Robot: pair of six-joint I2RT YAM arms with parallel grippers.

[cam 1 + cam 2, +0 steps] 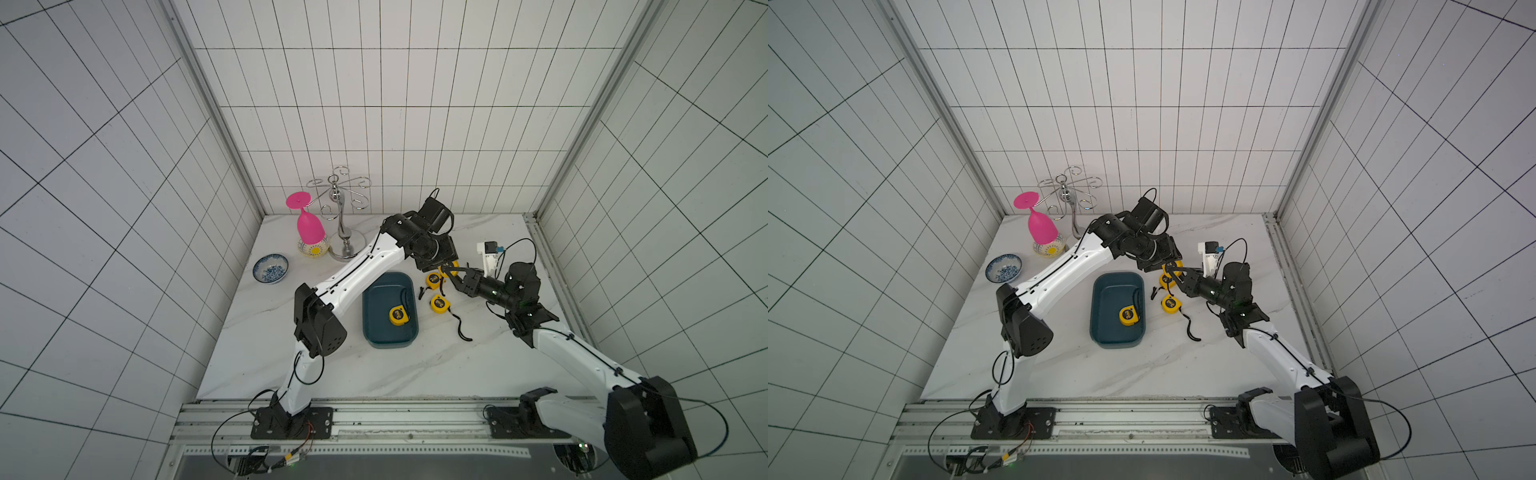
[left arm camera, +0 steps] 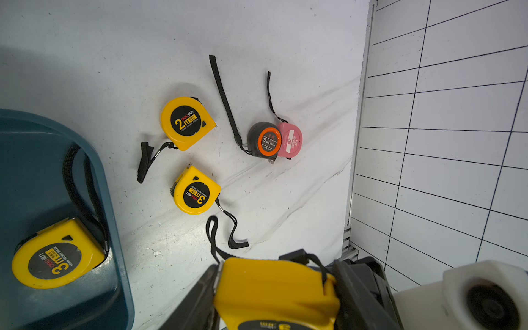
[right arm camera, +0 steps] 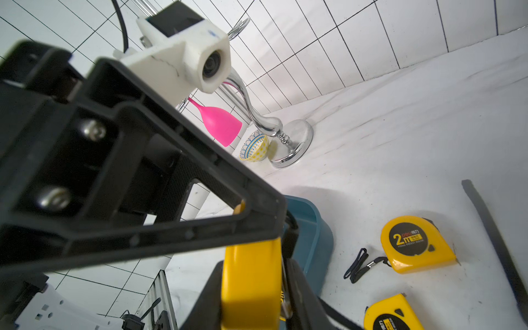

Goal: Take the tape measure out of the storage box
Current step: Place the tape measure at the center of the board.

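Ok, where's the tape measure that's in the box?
In both top views, the tape measure lies flat by the right wall of the box, strap trailing toward the far end.

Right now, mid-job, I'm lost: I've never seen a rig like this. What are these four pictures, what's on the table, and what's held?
These are two white robot arms, each ending in a two-fingered gripper. Two pictures look down from overhead; two come from cameras on the wrists. The left gripper is shut on a yellow tape measure; the right gripper grips the same one. Another tape measure lies in the teal storage box. On the table beside it lie two yellow tapes, a black-orange tape and a pink tape. Farther back: a blue-white bowl, a pink glass, a chrome rack.
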